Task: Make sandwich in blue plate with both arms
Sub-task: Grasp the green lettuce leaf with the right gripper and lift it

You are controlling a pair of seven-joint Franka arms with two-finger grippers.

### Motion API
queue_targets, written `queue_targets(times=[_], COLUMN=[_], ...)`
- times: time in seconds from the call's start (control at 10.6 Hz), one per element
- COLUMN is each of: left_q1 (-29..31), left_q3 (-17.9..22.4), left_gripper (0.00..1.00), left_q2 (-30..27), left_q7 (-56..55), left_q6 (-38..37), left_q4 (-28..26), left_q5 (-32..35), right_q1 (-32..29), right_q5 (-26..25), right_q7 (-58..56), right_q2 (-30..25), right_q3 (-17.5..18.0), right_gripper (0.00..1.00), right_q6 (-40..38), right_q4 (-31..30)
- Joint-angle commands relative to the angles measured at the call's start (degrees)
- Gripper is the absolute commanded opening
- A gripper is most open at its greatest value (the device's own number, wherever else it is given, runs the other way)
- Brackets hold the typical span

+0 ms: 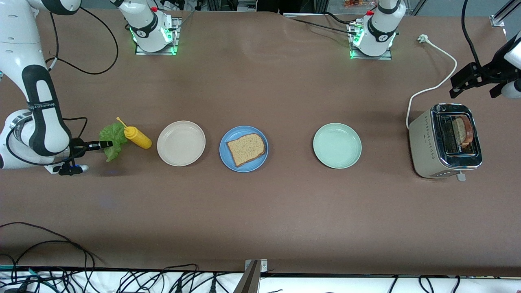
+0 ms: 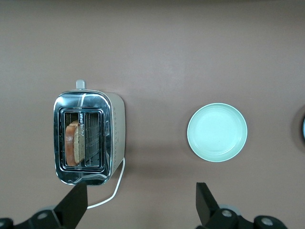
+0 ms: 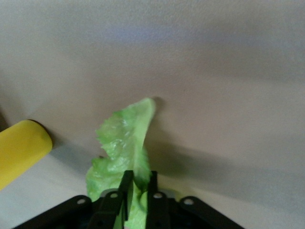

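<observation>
The toaster [image 1: 445,140], with one bread slice [image 1: 464,131] standing in its slot, sits at the left arm's end of the table, and the left gripper [image 1: 474,79] hangs in the air over the bare table just beside it, fingers spread wide and holding nothing. Along the middle row lie the mint-green plate [image 1: 337,145], the blue plate [image 1: 243,149] carrying a single bread slice [image 1: 246,149], and the beige plate [image 1: 181,143] toward the right arm's end. Past the yellow squeeze bottle [image 1: 137,137], the right gripper [image 1: 106,143] is low at the table with its fingers pinched onto the lettuce leaf [image 1: 112,139].
</observation>
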Motion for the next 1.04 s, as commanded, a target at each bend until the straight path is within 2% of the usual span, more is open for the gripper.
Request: queue_targets(times=[0.0, 0.19, 0.38, 0.57, 0.95], left_q1=[0.3, 0.3, 0.6, 0.8, 2.1], left_q3=[-0.9, -1.0, -0.7, -0.5, -0.6], left_gripper=[1.0, 1.0, 1.0, 1.0, 1.0], left_q2=[-1.4, -0.8, -0.6, -0.6, 0.7], left_q7=[-1.5, -3.0, -3.5, -3.6, -3.3], left_q6=[0.6, 0.6, 1.0, 1.0, 1.2], left_q4=[-1.0, -1.1, -0.7, 0.5, 1.1], left_q5=[0.9, 1.5, 1.6, 1.5, 0.9], right_q1=[-0.6, -0.6, -0.6, -0.6, 1.7], right_q5=[0.8, -0.7, -6.2, -9.3, -9.9], right_q7=[-1.3, -1.3, -1.4, -1.3, -0.5], right_q2=[-0.8, -1.1, -1.2, -1.2, -2.2], right_q3=[0.2, 0.1, 0.0, 0.0, 0.9], right_gripper=[0.0, 0.0, 0.0, 0.0, 0.0], right_q6=[-1.6, -6.7, -14.4, -23.3, -37.8], right_q4=[0.4, 4.1, 10.8, 18.5, 28.4])
